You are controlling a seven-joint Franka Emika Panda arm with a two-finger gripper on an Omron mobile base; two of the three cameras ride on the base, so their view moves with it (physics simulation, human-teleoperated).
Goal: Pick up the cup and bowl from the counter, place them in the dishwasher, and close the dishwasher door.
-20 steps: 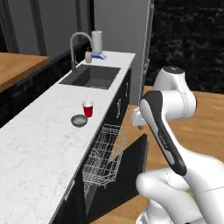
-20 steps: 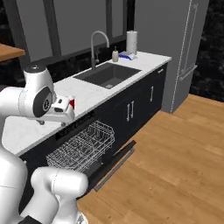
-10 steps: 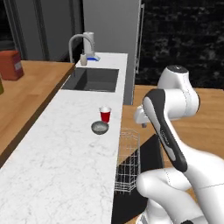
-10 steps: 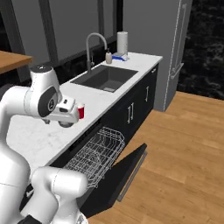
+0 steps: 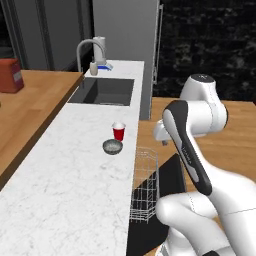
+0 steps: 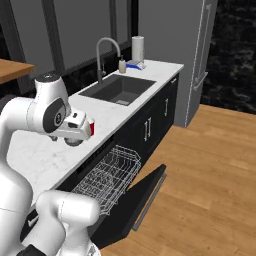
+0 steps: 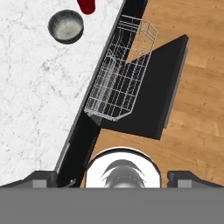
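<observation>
Hanging above the counter's (image 5: pixel 75 170) edge, the hand (image 7: pixel 112 175) was spread wide and held nothing. The cup (image 5: pixel 118 131) and bowl (image 5: pixel 112 146) sat just beside each other on the counter, the dishwasher door (image 6: pixel 131 202) down, its rack (image 6: pixel 107 175) pulled out.

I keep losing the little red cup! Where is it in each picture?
Left base view: the small red tapered plastic cup stands mid-picture on the white marble counter.
Right base view: a red sliver behind the arm.
Hand view: top edge.
Shared landmark: the grey metal bowl beside it.
</observation>
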